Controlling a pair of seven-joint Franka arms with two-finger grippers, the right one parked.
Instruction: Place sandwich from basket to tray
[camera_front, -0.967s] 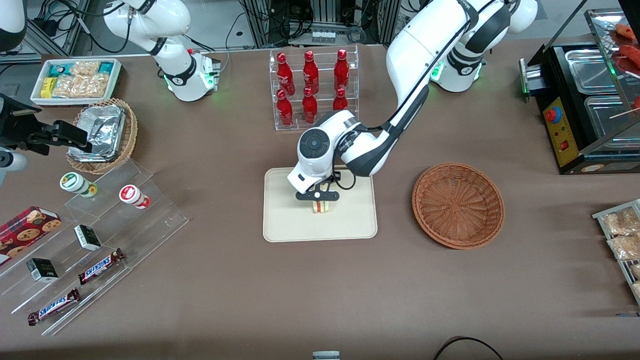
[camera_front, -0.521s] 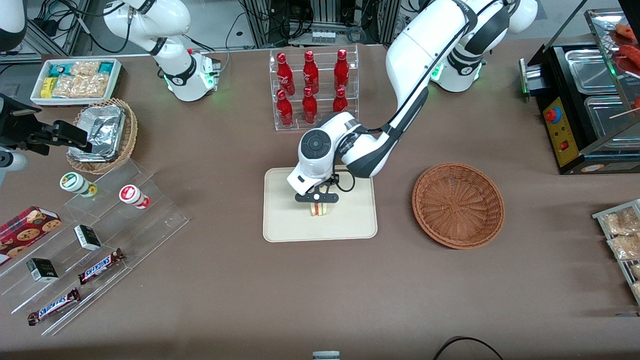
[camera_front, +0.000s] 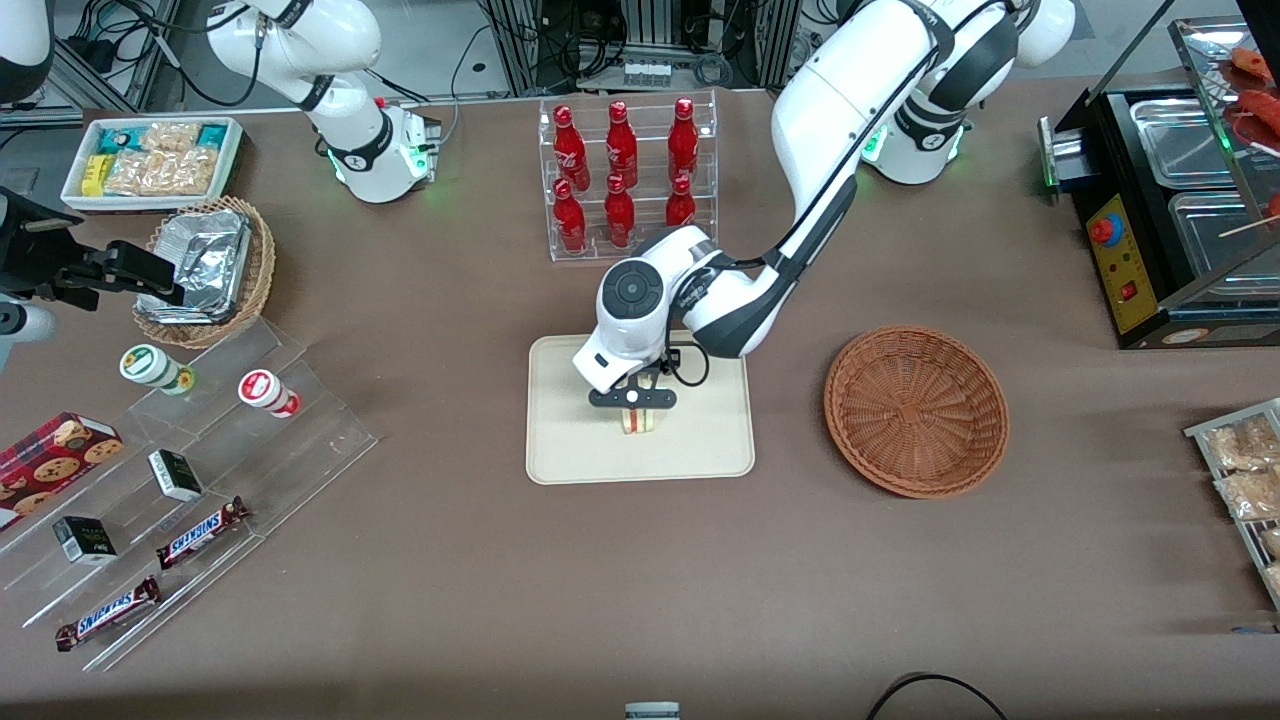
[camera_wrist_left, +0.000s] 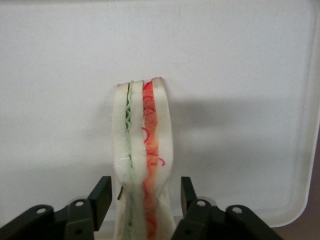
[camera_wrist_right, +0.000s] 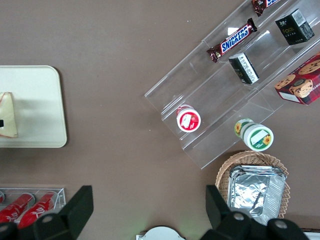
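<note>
The sandwich (camera_front: 639, 420) (camera_wrist_left: 142, 150) stands on its edge on the cream tray (camera_front: 570, 440) (camera_wrist_left: 240, 75), near the tray's middle. Its green and red-orange filling lines face the wrist camera. My left gripper (camera_front: 632, 403) (camera_wrist_left: 145, 192) is directly above it, open, with one black finger on each side and a small gap between each finger and the bread. The reddish-brown basket (camera_front: 916, 410) lies beside the tray, toward the working arm's end of the table, with nothing in it. In the right wrist view the sandwich (camera_wrist_right: 7, 122) shows on the tray (camera_wrist_right: 40, 100).
A clear rack of red bottles (camera_front: 622, 175) stands farther from the front camera than the tray. A stepped acrylic display with snacks (camera_front: 200, 470) and a tan basket of foil packets (camera_front: 205, 265) lie toward the parked arm's end. A black food warmer (camera_front: 1180, 200) stands at the working arm's end.
The gripper and sandwich have shifted slightly nearer the front camera on the tray. The basket and tray have not moved.
</note>
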